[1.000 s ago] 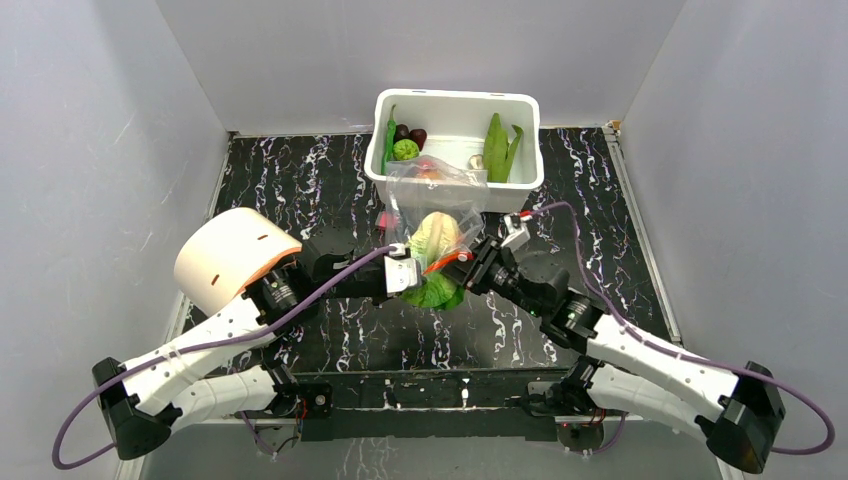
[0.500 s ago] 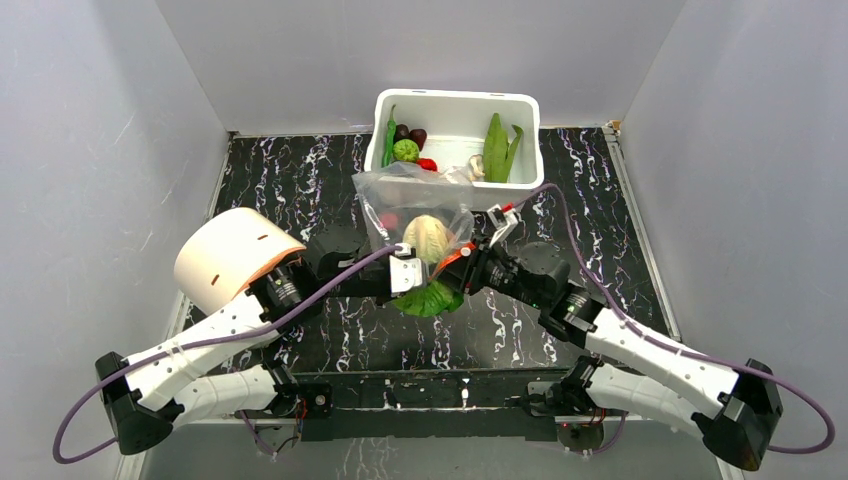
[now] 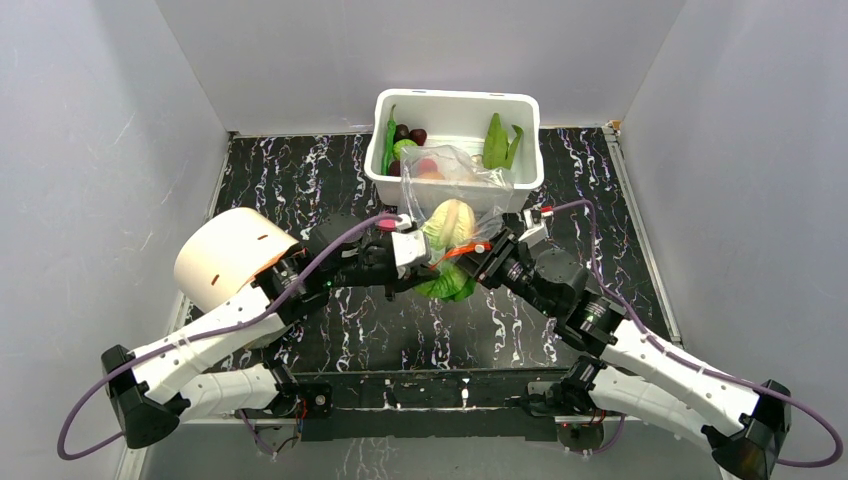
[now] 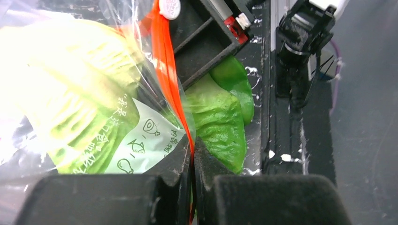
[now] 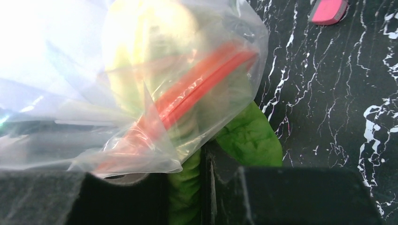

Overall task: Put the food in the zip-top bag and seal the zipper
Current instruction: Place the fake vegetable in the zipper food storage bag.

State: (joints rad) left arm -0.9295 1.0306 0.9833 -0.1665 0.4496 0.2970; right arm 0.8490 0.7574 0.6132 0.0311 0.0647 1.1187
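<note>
Mid-frame, the zipper (image 4: pixel 169 89) is pinched tight by the left gripper (image 4: pixel 192 157), the zip-top bag (image 3: pixel 457 172) edge gripped narrowly by the right gripper (image 3: pixel 480 253); table (image 3: pixel 440 335) is exposed below

Centre: bag (image 3: pixel 455 175) with cabbage (image 3: pixel 450 225) inside, strung between left gripper (image 4: pixel 192 154) and right gripper (image 5: pixel 204 168), both clamped on it. No passage between them.
Upper centre: tub (image 3: pixel 455 97) against the back wall; the bag overlaps its near rim.
Left of centre: white drum (image 3: pixel 230 258) at the left arm.
Open table (image 3: pixel 290 180): upper left, right-hand strip, lower centre between the arms.
</note>
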